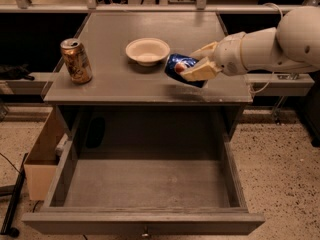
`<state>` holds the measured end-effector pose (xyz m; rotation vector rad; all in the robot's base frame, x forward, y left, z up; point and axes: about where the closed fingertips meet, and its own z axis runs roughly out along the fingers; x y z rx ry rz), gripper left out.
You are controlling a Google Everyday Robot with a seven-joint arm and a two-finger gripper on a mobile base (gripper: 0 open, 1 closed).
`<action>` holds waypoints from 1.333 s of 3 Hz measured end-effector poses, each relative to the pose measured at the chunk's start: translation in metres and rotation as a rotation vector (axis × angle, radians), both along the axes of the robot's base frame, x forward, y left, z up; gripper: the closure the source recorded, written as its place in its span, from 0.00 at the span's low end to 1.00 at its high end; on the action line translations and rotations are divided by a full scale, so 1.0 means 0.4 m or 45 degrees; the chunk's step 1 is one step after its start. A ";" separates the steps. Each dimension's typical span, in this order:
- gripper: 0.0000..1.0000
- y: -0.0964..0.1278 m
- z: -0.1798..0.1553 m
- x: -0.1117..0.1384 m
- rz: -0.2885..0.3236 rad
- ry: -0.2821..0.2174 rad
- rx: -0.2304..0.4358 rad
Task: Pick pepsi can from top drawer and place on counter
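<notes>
The dark-blue pepsi can (181, 67) with its red-white logo is held tilted on its side in my gripper (199, 63), just above the counter (110, 84) near its front right part. The gripper's cream fingers (198, 71) are shut on the can, and the white arm reaches in from the right. The top drawer (145, 196) is pulled fully open below the counter and its grey floor is bare.
A gold-brown can (76, 60) stands upright at the counter's left front. A cream bowl (147, 50) sits at the counter's middle, just left of the held can. A tan wooden box (42, 156) stands on the floor left of the drawer.
</notes>
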<state>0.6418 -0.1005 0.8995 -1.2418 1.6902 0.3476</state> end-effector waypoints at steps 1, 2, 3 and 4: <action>1.00 -0.021 -0.015 0.053 0.021 0.002 -0.047; 1.00 -0.040 -0.047 0.089 0.038 0.006 -0.090; 1.00 -0.050 -0.064 0.097 0.043 0.012 -0.100; 0.81 -0.050 -0.064 0.097 0.043 0.012 -0.100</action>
